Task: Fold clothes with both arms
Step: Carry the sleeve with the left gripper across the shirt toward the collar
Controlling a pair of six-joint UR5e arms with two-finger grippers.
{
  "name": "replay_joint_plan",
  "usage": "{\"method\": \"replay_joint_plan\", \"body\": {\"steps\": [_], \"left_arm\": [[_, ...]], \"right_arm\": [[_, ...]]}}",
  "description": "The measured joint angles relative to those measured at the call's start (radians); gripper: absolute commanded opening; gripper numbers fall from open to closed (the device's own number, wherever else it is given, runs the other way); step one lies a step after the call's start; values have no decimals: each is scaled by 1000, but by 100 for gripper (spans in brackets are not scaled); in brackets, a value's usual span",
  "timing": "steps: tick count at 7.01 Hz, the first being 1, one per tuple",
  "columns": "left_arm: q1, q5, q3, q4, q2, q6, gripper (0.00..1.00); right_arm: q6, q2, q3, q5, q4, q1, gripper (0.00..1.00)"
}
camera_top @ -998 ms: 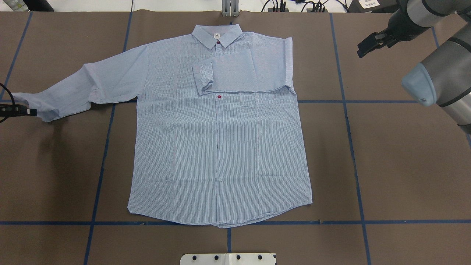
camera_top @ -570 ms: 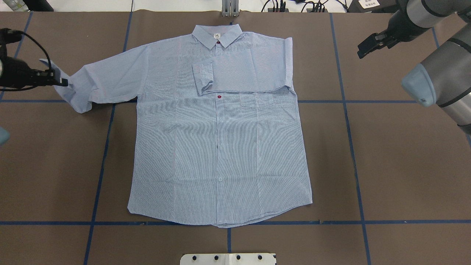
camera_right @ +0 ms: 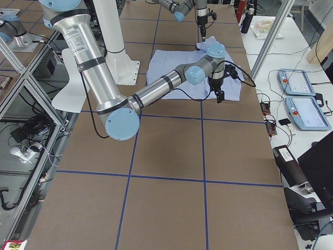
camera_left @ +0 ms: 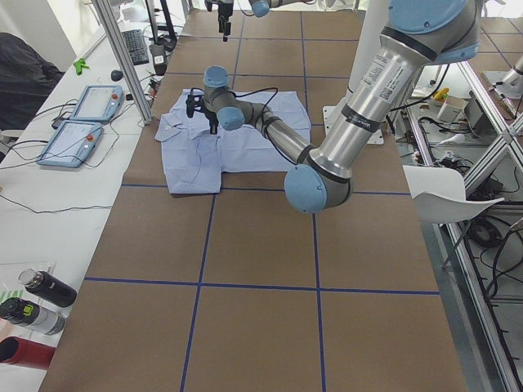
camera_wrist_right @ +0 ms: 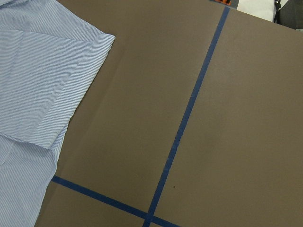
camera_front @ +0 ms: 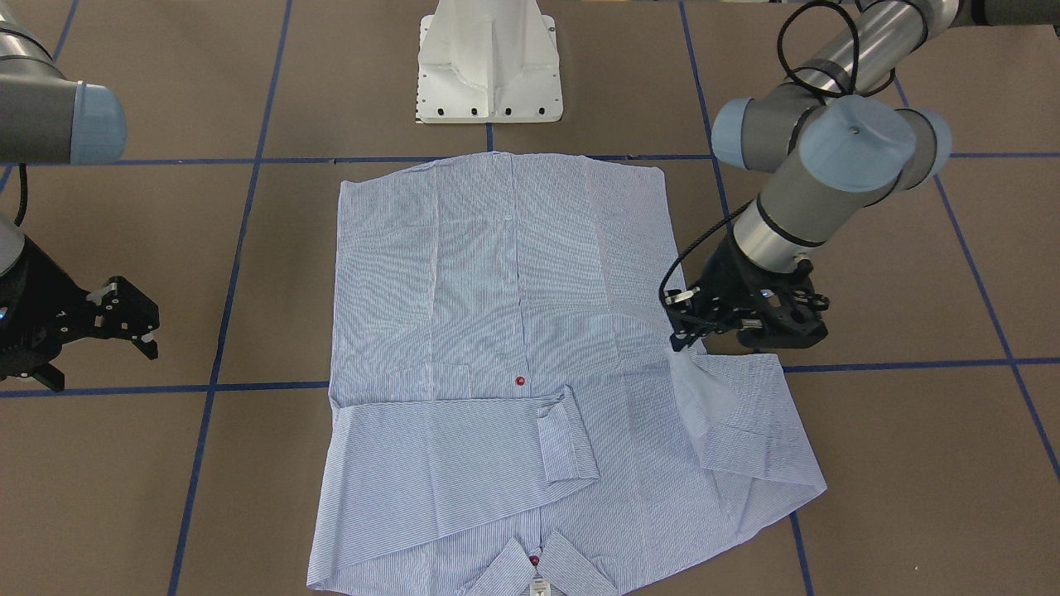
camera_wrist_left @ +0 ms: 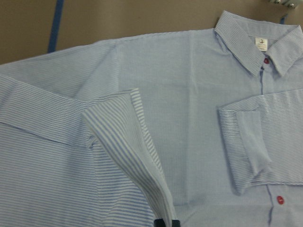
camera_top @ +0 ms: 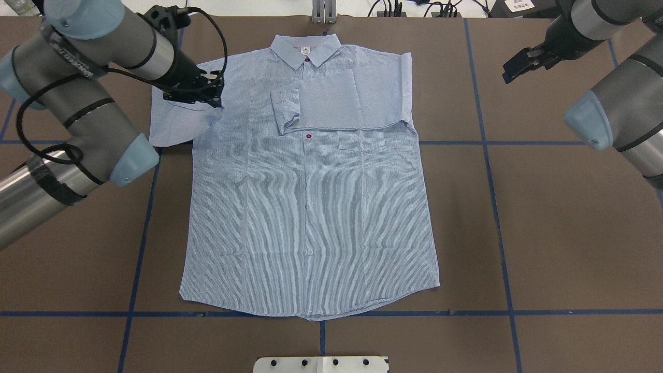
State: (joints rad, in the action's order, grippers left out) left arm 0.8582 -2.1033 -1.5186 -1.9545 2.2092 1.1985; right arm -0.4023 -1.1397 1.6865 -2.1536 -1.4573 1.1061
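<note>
1. Jaws of the left gripper (camera_top: 215,100) are pressed together on the cuff (camera_wrist_left: 127,142) of the shirt's right sleeve (camera_top: 176,123). In the left wrist view we see the striped band run down into the black fingertips (camera_wrist_left: 165,223) at the bottom edge.
2. The cuff hangs lifted over the shoulder area, near the seam where sleeve meets body. The sleeve beneath it is doubled back on itself, and its fold rests on the table (camera_top: 544,233) just beside the shirt's side.
3. We judge the step in hand to be folding the right sleeve inward across the chest. The next move calls for carrying the cuff further toward the button line and lowering it until the sleeve lies flat. Only then should the gripper let go, since a release from height would likely leave the sleeve crumpled.
4. The right gripper (camera_front: 145,329) is spread and holds nothing. It hangs above bare table, well apart from the shirt's other side.
5. The shirt (camera_top: 311,217) lies flat, front up and buttoned, in the middle of the table, with its collar (camera_top: 305,49) away from the robot and its hem toward it. The left sleeve (camera_top: 331,101) is already folded across the chest, just above a red button (camera_top: 308,135) and the chest pocket (camera_top: 357,146). The body looks smooth with faint creases, and its sides are not yet folded.
</note>
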Motion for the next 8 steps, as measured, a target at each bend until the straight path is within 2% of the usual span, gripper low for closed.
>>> {"method": "replay_joint_plan", "body": {"steps": [2,4,8], "left_arm": [[-75,64,129,8,147,94,0],[-101,77,226,3,257,165,0],[-131,79,284,-2,371,264,0]], "right_arm": [[-7,0,2,0,1,-1,99],[-9,2,2,0,2,-2,99],[-11,4,2,0,2,-4,99]]}}
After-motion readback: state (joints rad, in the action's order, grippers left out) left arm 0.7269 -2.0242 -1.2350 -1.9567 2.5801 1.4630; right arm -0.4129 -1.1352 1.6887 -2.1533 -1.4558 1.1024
